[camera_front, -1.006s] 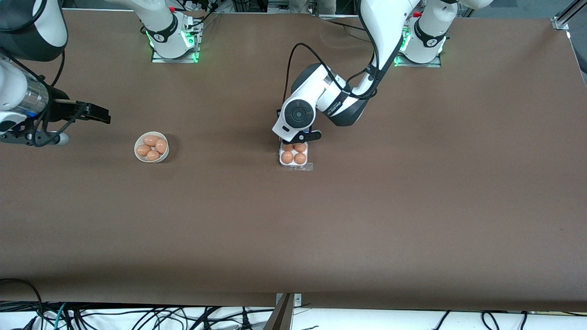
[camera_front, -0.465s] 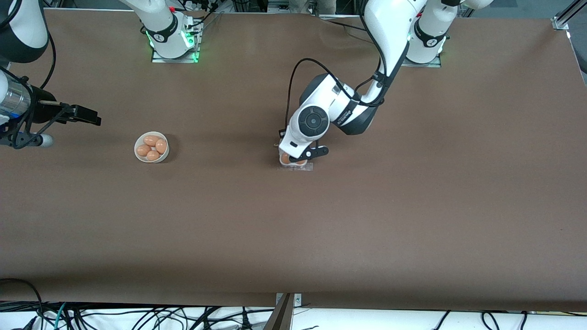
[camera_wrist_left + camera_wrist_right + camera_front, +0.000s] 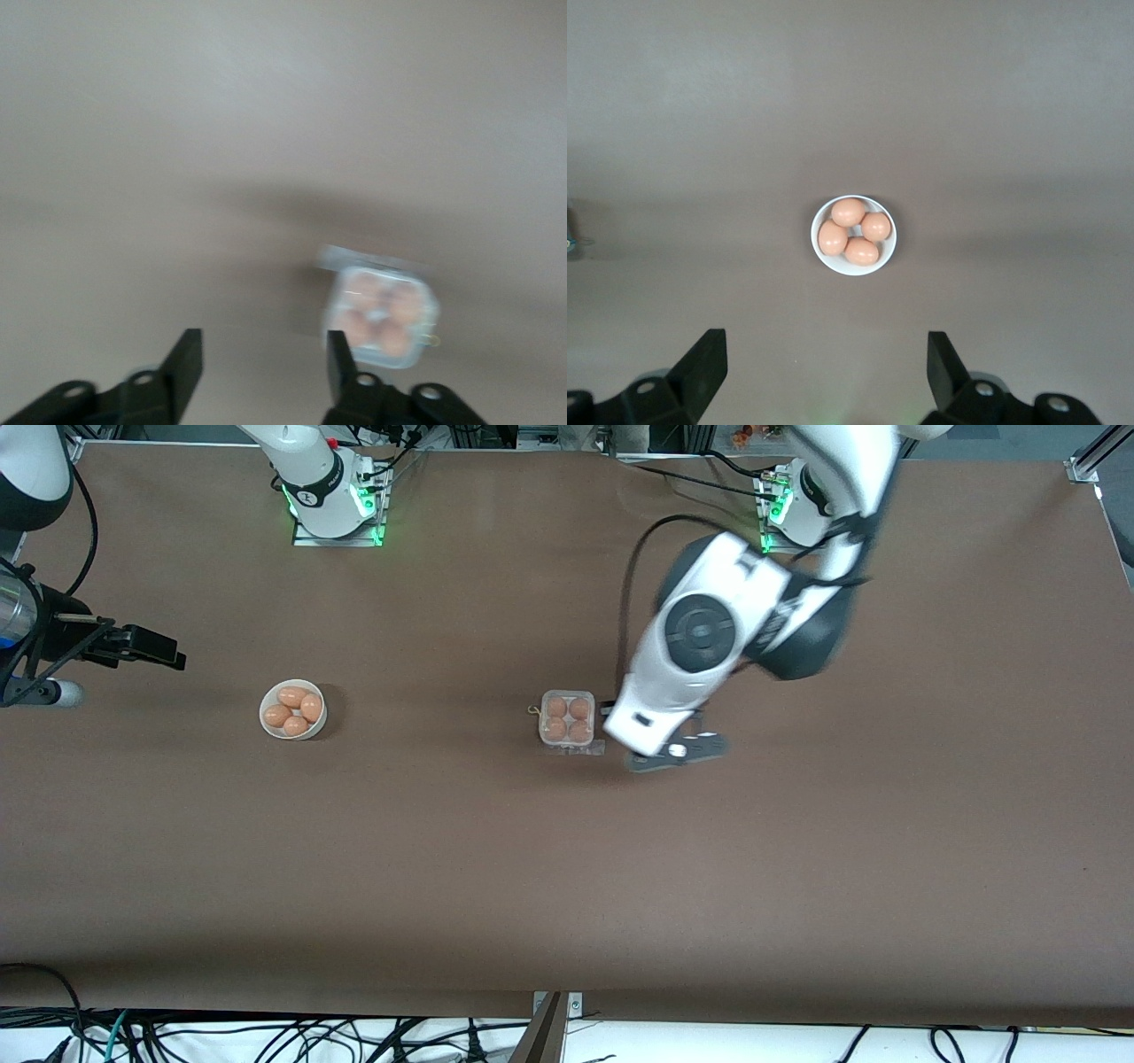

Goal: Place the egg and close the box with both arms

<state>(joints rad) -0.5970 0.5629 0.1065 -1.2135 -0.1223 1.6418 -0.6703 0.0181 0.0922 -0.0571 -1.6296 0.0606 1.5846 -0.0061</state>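
Both arms wear glossy white shells with black joint sections; the left arm (image 3: 709,638) bears a round black cap (ringed, disc-like). Black cables loop alongside, and green lights glow at the right arm's base (image 3: 332,500).

We see a white bowl (image 3: 853,235) on the brown table (image 3: 1010,115), four eggs (image 3: 848,212) in it. Our right gripper (image 3: 826,367) hangs above, jaws wide apart, holding nothing.
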